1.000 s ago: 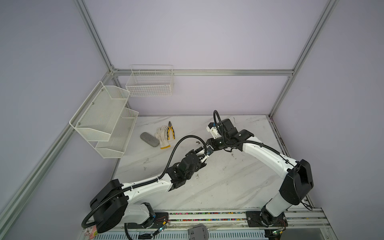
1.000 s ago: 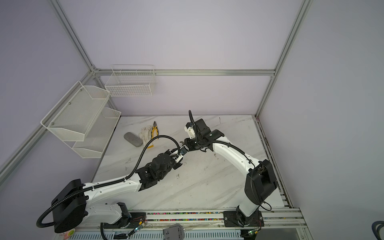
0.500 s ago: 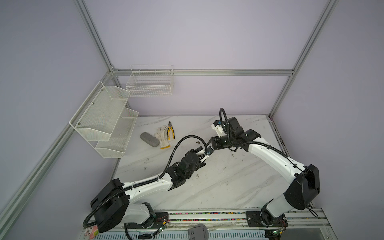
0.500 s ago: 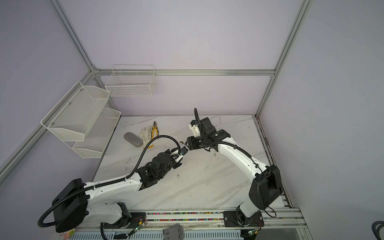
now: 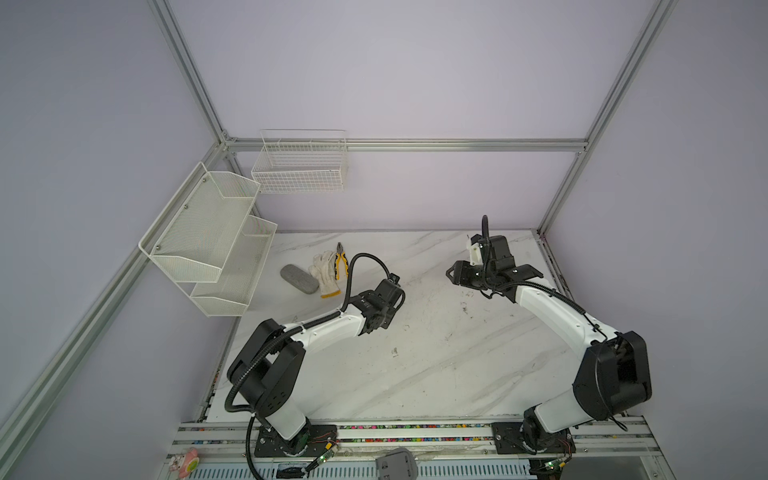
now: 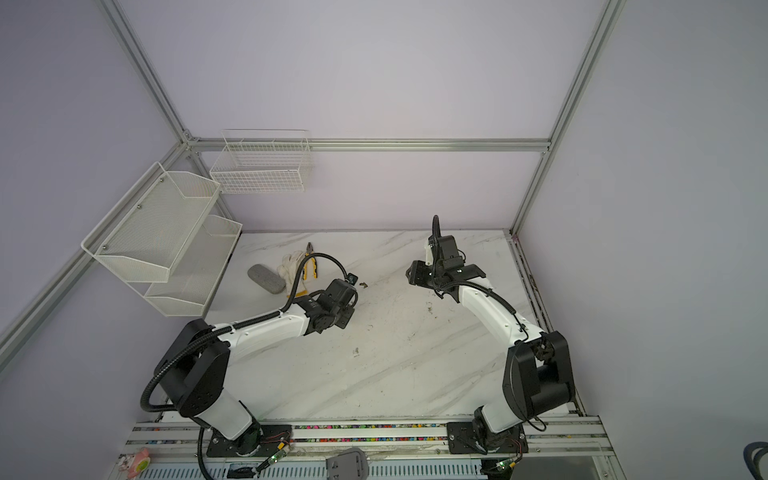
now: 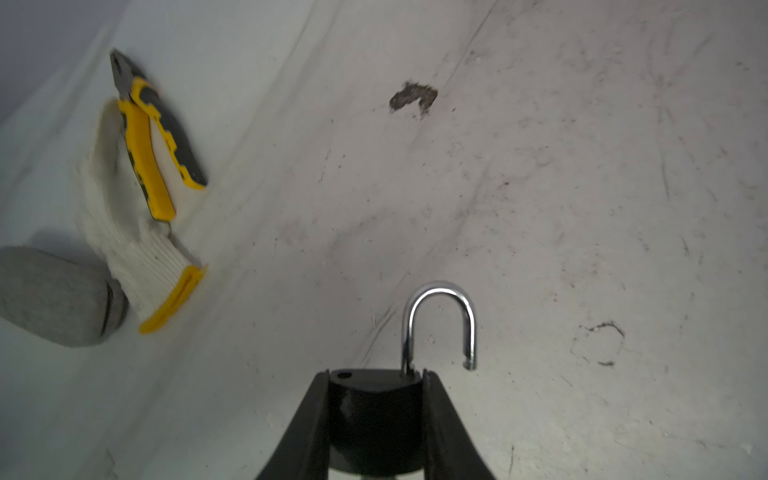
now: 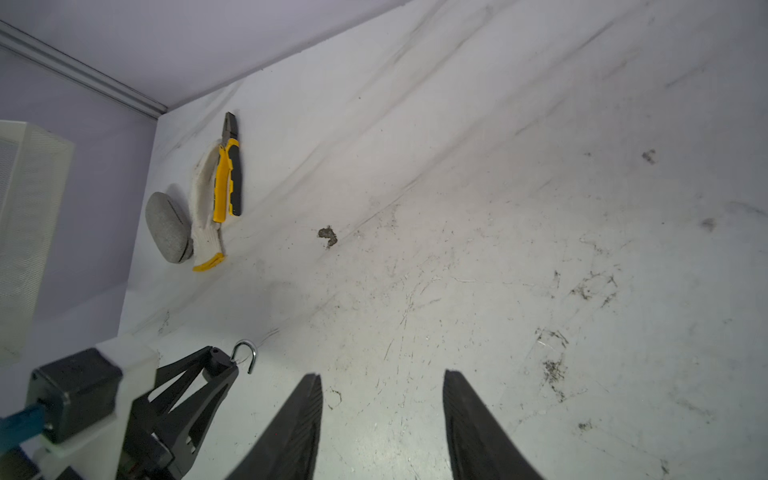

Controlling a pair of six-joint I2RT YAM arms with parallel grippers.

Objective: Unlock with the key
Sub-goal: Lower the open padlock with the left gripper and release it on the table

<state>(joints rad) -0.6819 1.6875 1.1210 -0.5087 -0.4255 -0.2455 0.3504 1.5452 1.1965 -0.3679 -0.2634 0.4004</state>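
Holding the padlock [image 7: 374,419] low in the left-wrist frame, our left gripper [image 7: 376,415] stays clenched; its shackle [image 7: 438,324] now hangs sprung. Our right gripper [image 8: 382,419] has pulled away, released and empty. We cannot see the key; unlocking looks done.

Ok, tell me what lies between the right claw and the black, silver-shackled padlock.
Only bare, scuffed white marble tabletop, as the right wrist view shows: the open right claw stands apart from the black padlock gripped in the left claw.
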